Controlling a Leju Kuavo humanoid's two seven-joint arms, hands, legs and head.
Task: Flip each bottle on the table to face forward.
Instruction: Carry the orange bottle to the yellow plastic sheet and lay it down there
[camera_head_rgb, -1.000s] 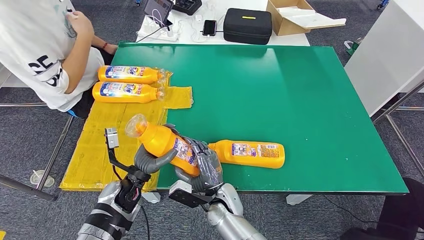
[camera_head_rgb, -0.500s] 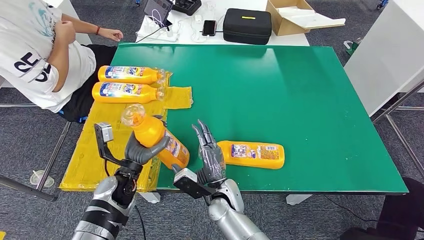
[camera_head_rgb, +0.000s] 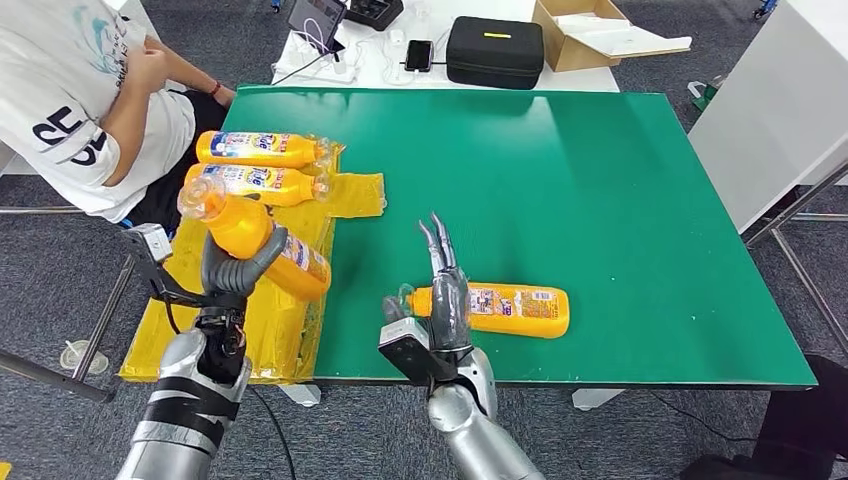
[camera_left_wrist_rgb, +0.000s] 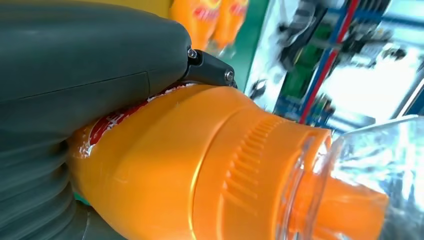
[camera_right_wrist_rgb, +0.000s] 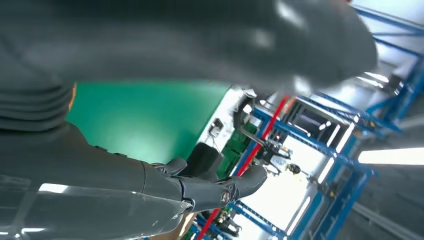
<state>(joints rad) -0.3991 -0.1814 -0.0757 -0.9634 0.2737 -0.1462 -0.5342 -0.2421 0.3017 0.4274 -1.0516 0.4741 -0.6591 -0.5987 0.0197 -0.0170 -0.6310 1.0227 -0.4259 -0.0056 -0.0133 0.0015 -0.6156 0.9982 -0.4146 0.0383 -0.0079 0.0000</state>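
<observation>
Green table (camera_head_rgb: 600, 200) with yellow mat (camera_head_rgb: 290, 320) at your near-left edge. Left hand (camera_head_rgb: 237, 272) grips a raised bottle (camera_head_rgb: 255, 235) over the mat; right hand (camera_head_rgb: 447, 295) is empty, fingers straight, beside the lying bottle (camera_head_rgb: 500, 309). Set the held one down label-forward, clear of the two placed bottles (camera_head_rgb: 262, 166) beyond. Person (camera_head_rgb: 80, 90) sits far left.
</observation>
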